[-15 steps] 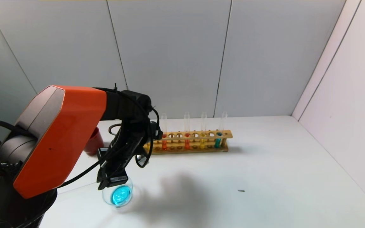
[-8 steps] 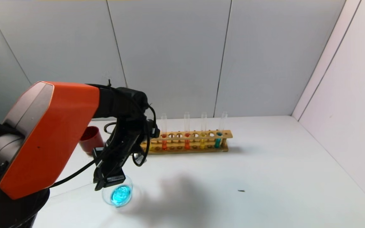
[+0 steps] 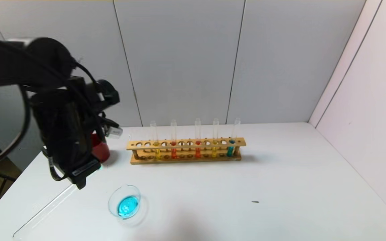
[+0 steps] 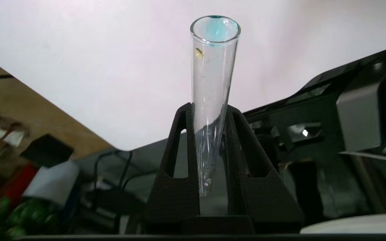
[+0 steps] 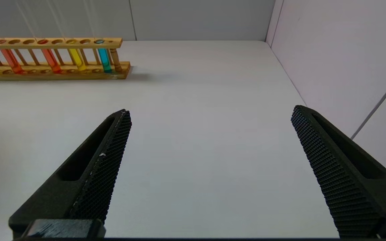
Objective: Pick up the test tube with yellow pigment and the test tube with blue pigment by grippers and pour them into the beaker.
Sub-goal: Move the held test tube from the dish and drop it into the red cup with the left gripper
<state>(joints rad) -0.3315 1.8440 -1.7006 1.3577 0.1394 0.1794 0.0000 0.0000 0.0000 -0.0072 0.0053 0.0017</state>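
Left gripper: we grip an emptied tube, its mouth past the fingers.
Right gripper: our fingers wide apart, bare bench between.

No legible text, brand, number or sign in any view. A small white label strip on the black left tool, just beside the dark-red opaque cup, carries print too small to read.

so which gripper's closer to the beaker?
Left. The left gripper hangs just beside the beaker, holding an emptied tube. The right gripper is off nearer the right wall.
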